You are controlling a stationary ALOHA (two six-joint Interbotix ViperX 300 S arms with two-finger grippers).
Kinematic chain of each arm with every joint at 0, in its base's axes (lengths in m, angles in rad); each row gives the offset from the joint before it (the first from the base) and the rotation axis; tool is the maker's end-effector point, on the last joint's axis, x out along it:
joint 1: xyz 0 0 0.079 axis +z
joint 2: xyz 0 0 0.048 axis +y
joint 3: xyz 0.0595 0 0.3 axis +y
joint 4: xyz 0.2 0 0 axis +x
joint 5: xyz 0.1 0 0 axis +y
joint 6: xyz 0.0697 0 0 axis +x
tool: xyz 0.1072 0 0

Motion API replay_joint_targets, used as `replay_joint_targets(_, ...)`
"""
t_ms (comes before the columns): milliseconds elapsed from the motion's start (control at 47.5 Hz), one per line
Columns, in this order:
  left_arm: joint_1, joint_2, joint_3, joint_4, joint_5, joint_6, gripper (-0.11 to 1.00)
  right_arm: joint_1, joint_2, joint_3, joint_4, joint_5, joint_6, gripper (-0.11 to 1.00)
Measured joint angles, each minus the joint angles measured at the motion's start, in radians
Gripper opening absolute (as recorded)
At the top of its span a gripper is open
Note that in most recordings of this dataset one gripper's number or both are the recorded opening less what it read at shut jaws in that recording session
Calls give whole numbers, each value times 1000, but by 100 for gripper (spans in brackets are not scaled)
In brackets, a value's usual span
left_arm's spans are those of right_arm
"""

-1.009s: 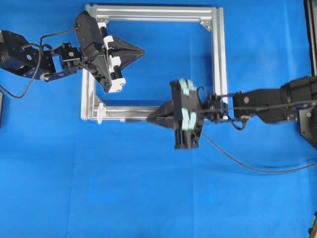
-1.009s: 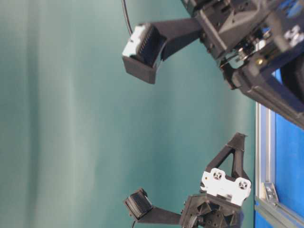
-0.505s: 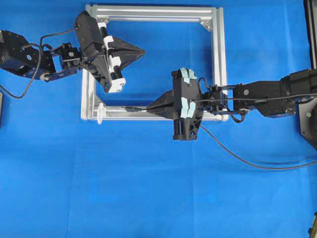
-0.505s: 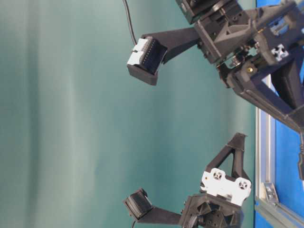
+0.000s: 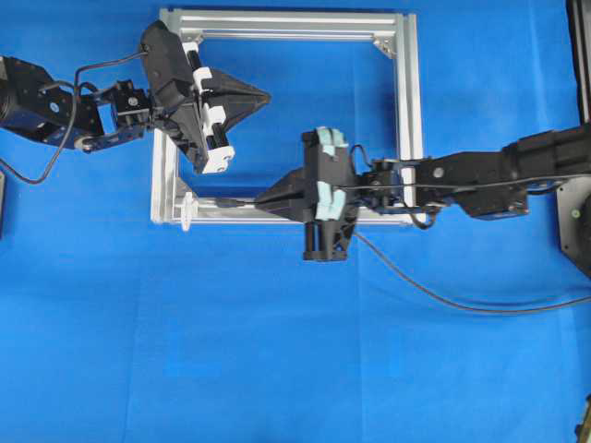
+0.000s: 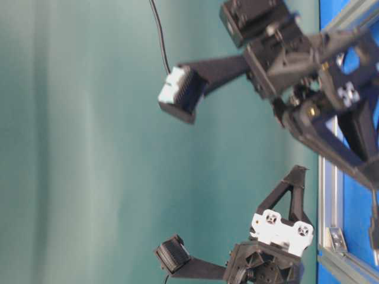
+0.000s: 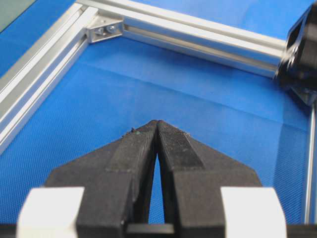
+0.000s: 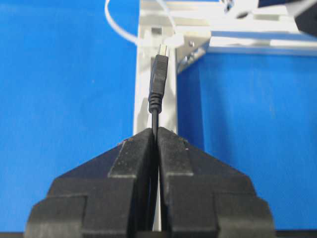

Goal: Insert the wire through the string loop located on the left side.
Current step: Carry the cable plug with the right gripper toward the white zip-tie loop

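The wire point(image 5: 434, 295) is a thin black cable, and my right gripper point(image 5: 261, 200) is shut on it just behind its plug tip point(image 8: 158, 74). The plug points left along the silver frame's point(image 5: 406, 111) front rail, toward the frame's front left corner. There the small white string loop point(image 5: 187, 210) stands, apart from the plug. In the right wrist view the loop's white string point(image 8: 119, 26) curves just beyond and left of the plug. My left gripper point(image 5: 266, 94) is shut on nothing and hovers over the frame's left side.
The square aluminium frame lies on a blue cloth point(image 5: 277, 351), with corner brackets point(image 7: 105, 29) inside its corners. The wire's slack trails off to the right across the cloth. Black equipment point(image 5: 580, 231) sits at the right edge.
My right gripper has moved left along the front rail with the wire, bringing the plug closer to the string loop. The left arm has not moved.
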Motion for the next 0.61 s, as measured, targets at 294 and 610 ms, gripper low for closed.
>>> replay_joint_targets(294, -2, -5, 0, 0, -2, 0, 0, 0, 31, -54, 0, 2, 0, 0)
replay_joint_targets(610, -2, -5, 0, 0, 0, 0, 0, 11, 31, -54, 0, 8, 0, 0)
